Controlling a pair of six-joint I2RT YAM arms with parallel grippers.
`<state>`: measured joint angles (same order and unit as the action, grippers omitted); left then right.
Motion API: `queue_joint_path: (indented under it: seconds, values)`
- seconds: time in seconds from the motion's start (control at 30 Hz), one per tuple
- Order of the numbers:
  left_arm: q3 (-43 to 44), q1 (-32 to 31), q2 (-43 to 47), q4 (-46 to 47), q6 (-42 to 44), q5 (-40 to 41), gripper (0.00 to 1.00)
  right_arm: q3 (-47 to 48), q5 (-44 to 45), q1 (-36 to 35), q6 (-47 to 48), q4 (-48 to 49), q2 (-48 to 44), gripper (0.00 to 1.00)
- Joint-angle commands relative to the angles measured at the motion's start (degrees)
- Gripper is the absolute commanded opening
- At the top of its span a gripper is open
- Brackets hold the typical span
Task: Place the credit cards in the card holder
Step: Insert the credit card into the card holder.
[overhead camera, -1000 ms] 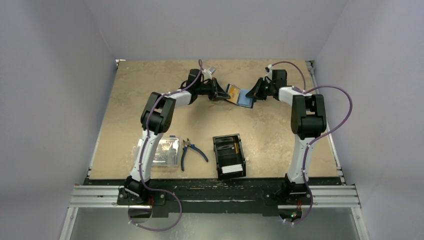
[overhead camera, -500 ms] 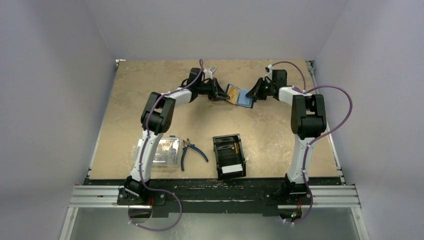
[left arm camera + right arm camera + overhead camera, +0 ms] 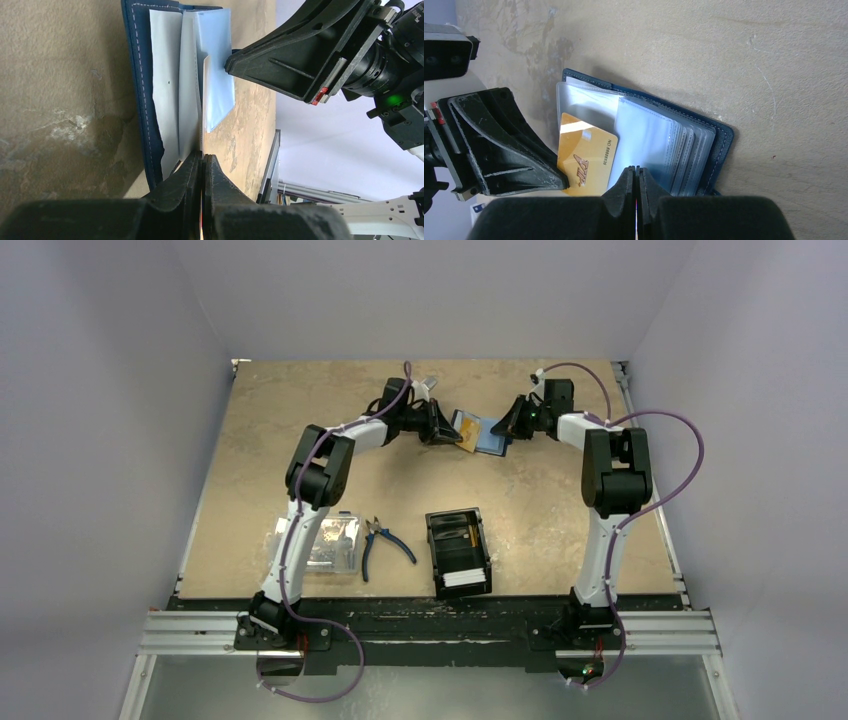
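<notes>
Lying nearest the arm bases on the desk (image 3: 300, 410) are three things in a row: a clear box (image 3: 322, 545) on the left, blue-handled pliers (image 3: 385, 543) just beside it, and a black tray (image 3: 433, 550) to the right of those, with white cards (image 3: 463, 579) stacked at its near end. Well beyond them, toward the far side of the desk, both arms reach inward and meet over the holder (image 3: 487, 440), which lies open and flat with its navy cover down and its clear sleeves fanned upward. The left hand (image 3: 452, 433) comes in from the left with its fingers (image 3: 192, 172) clenched together; they appear to pinch the near edge of the orange card (image 3: 466, 435), though the left wrist view shows that card only edge-on, so the grip is hard to confirm. In the right wrist view the card (image 3: 586, 160) lies on the holder's left page, its far end seemingly under a clear sleeve, with the left hand (image 3: 559, 182) touching its outer corner. The right hand (image 3: 497, 430) comes from the opposite side, its fingers (image 3: 646, 187) clenched on the edge of one pale sleeve leaf, holding it up from the rest of the stack. The holder's navy edge (image 3: 719, 145) shows past the sleeves, resting on the desk.
</notes>
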<state>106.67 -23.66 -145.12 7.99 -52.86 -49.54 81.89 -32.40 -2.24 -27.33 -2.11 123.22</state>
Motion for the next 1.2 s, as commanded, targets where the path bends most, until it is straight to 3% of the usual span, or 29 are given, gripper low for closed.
queue_joint_path:
  seconds: [0.0, 1.17]
  values:
    - [1.36, 0.06, 0.32, 0.34, 1.23, 0.67, 0.00, 0.33, 2.87, -0.30, 2.37, -2.99, 2.29, 0.00]
    - [-0.18, 0.81, -0.37, 6.65, -3.08, -2.86, 0.00, 1.28, 2.52, -0.32, 2.37, -3.71, 2.92, 0.00]
